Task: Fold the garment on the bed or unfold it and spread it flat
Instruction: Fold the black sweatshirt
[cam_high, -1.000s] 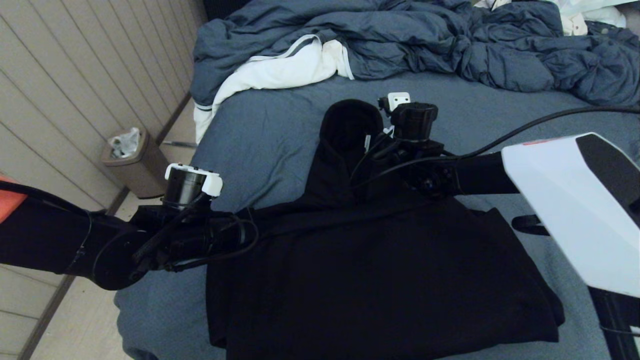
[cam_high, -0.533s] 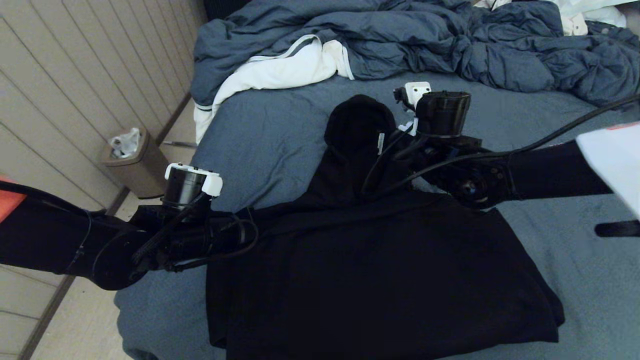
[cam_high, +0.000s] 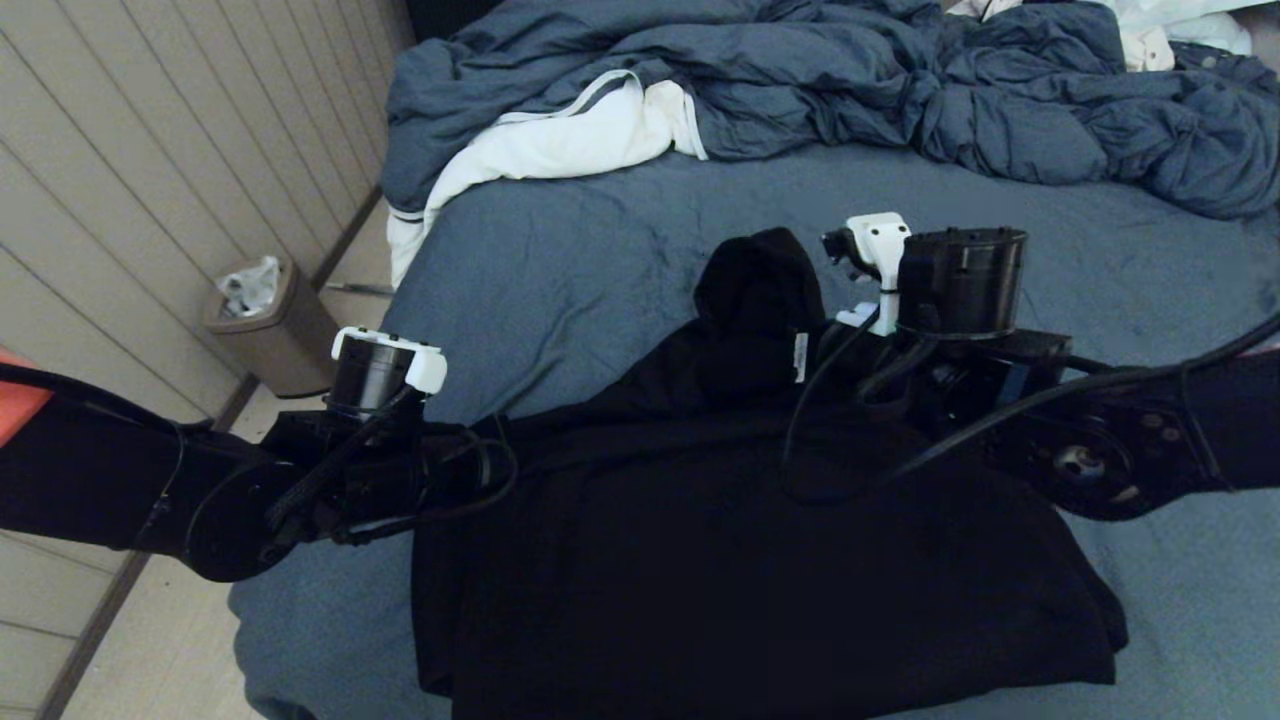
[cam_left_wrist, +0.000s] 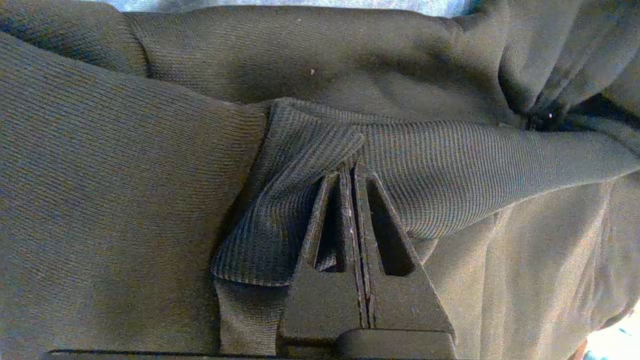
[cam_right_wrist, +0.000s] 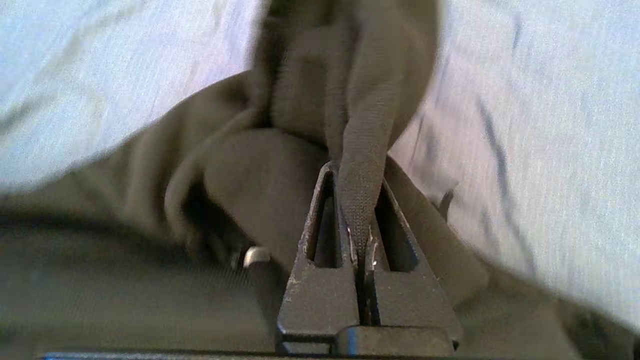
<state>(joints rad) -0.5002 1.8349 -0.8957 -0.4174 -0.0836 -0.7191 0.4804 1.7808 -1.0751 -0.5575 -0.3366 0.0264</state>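
The black hoodie (cam_high: 720, 560) lies folded on the blue-grey bed (cam_high: 560, 260), its hood (cam_high: 755, 290) bunched up at the far side. My left gripper (cam_left_wrist: 351, 172) is shut on a ribbed band of the hoodie (cam_left_wrist: 425, 155) at its left edge, and in the head view that gripper (cam_high: 490, 455) sits low by the fabric. My right gripper (cam_right_wrist: 357, 172) is shut on a fold of the hoodie (cam_right_wrist: 360, 125) near the hood and holds it off the sheet (cam_right_wrist: 550, 100). From the head camera this gripper (cam_high: 825, 345) is mostly hidden behind its wrist.
A crumpled blue-grey duvet (cam_high: 800, 80) fills the far end of the bed, with a white cloth with grey stripes (cam_high: 560, 140) beside it. A brown bin (cam_high: 265, 325) stands on the floor left of the bed. The bed's left edge is under my left arm.
My right arm has pulled toward me and to the right, dragging the hood nearer and bunching it over the body. The left arm has stayed put.
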